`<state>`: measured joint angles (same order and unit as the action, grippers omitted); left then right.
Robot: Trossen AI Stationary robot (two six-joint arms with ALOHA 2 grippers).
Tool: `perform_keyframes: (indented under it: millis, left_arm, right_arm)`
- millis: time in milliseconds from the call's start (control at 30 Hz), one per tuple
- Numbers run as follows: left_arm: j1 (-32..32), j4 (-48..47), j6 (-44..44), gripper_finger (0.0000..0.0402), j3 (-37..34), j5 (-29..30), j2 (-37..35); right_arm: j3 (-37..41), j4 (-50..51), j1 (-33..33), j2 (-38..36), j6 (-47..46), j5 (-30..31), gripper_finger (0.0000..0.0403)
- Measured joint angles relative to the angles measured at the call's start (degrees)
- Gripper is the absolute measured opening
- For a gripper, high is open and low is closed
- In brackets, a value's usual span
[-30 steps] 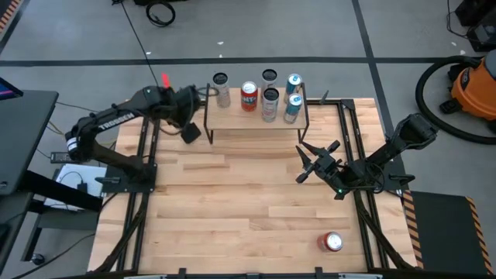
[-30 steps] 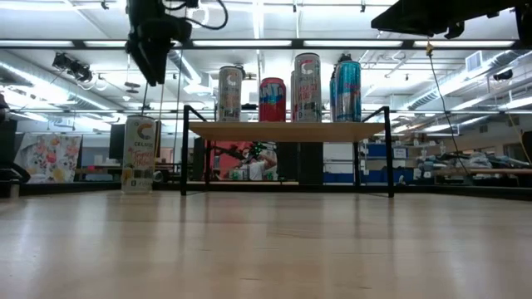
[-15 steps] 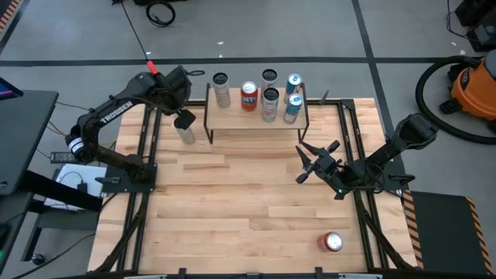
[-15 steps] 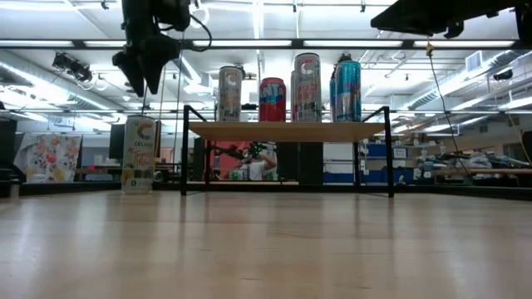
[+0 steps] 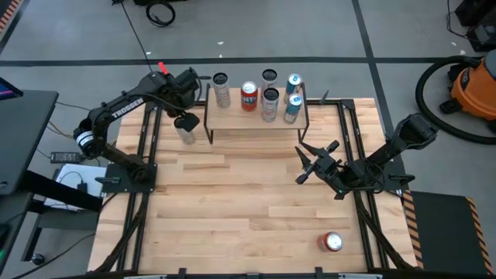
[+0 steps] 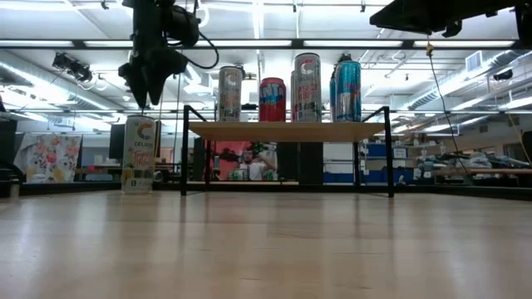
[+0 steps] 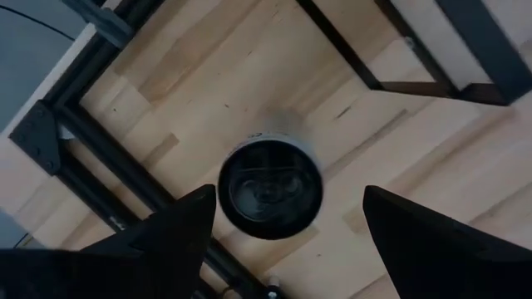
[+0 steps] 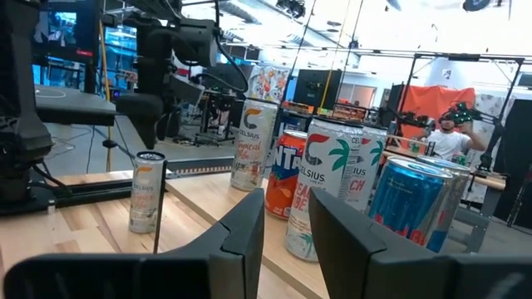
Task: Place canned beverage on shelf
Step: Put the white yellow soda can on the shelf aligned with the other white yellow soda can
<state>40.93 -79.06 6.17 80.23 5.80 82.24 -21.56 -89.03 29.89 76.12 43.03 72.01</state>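
Observation:
A white Celsius can (image 5: 184, 134) stands upright on the table just left of the shelf (image 5: 256, 118); it also shows in the low view (image 6: 139, 155). My left gripper (image 5: 184, 121) hangs open above it and points down. The fingers stand on either side of the can's top (image 7: 270, 188) without touching, clear above it (image 6: 146, 93). The shelf (image 6: 287, 130) has a light wooden top and black legs and carries several upright cans (image 5: 249, 96). My right gripper (image 5: 311, 163) waits open at the table's right, facing the shelf.
A red can (image 5: 332, 242) stands upright near the table's front right corner. Black frame rails (image 5: 143, 155) run along the left and right sides of the table. The right wrist view shows the shelf's cans (image 8: 332, 187) close ahead.
My left gripper has swung a little toward the far edge and now points straight down over the white can, uncovering it in the high view. It has come down a little toward the can's top. The can has stayed in place.

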Motion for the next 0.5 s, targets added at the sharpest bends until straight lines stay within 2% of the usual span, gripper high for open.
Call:
perform_keyframes:
  millis: [333,500]
  left_arm:
    - [0.76,0.33,0.16,0.0316,-0.4,-0.53,-0.09]
    - [0.73,2.47,0.05,0.0316,-6.07,-0.55,-0.09]
  right_arm:
    - [0.01,0.0,0.0,0.0,0.02,0.21,0.0106]
    - [0.02,0.0,0.0,0.0,0.0,0.28,0.0106]
